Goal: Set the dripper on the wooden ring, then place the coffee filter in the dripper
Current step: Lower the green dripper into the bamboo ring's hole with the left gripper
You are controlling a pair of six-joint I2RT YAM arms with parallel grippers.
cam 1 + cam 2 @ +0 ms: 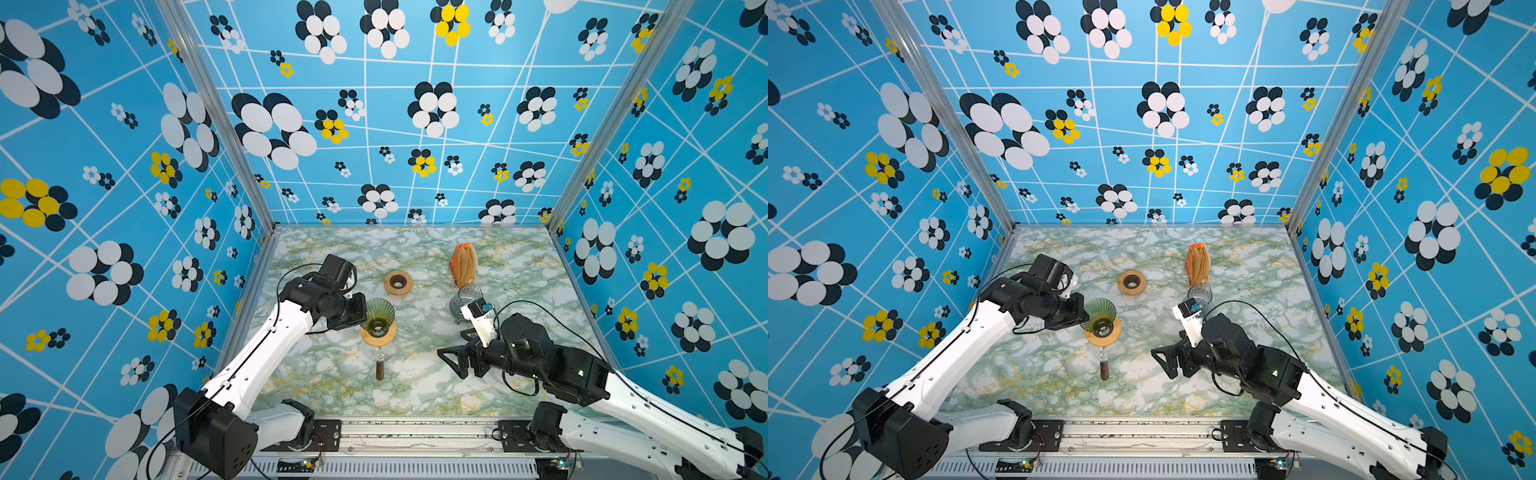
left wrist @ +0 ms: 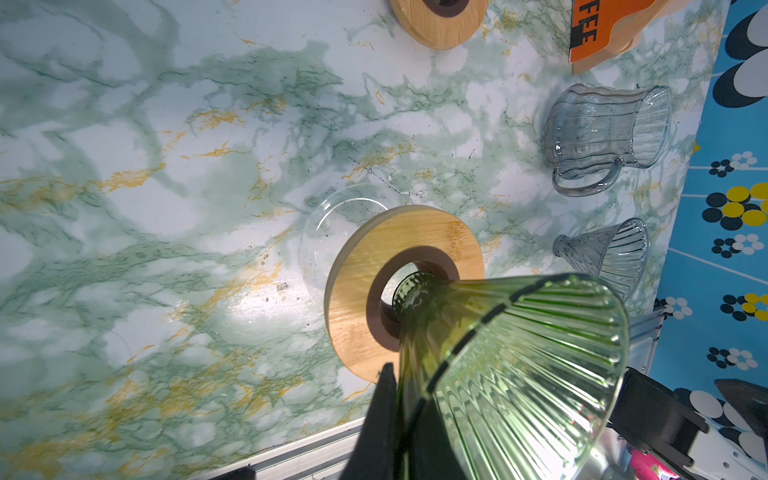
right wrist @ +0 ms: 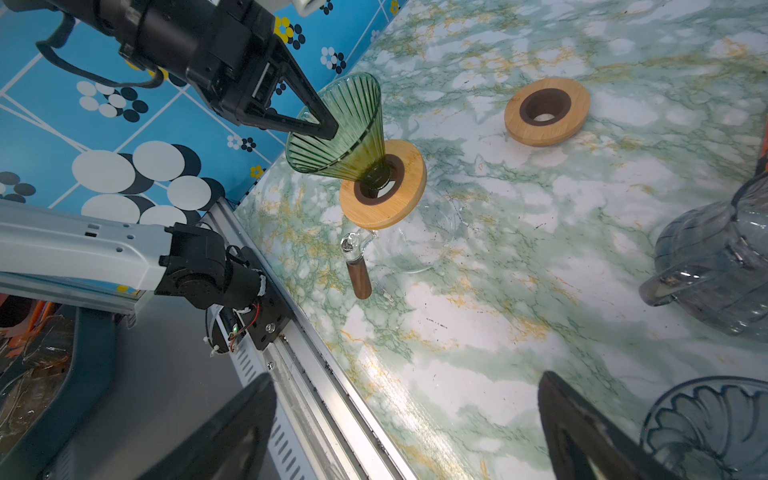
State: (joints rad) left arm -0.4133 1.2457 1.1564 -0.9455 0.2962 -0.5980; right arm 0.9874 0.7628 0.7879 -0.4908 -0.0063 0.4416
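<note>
My left gripper [image 1: 364, 319] [image 1: 1086, 320] is shut on the rim of a green ribbed glass dripper [image 1: 378, 315] [image 1: 1100, 312] [image 2: 519, 353] [image 3: 345, 129]. The dripper is tilted, with its neck in the hole of a wooden ring [image 1: 379, 340] [image 2: 374, 257] [image 3: 403, 199] that lies on a clear glass carafe [image 3: 419, 245]. The coffee filters, a tan stack in an orange pack [image 1: 463, 264] [image 1: 1198, 264] [image 2: 602, 29], stand at the back right, apart from both grippers. To the right of the carafe my right gripper [image 1: 452, 365] [image 1: 1163, 365] [image 3: 407, 376] hangs open with nothing in it.
A second wooden ring [image 1: 398, 282] [image 3: 546, 112] lies behind the carafe. A grey glass pitcher [image 2: 602, 129] [image 3: 715, 266] and a grey glass cone [image 2: 606, 253] [image 3: 715, 424] lie near my right wrist. The carafe's brown handle [image 1: 379, 370] points toward the front rail.
</note>
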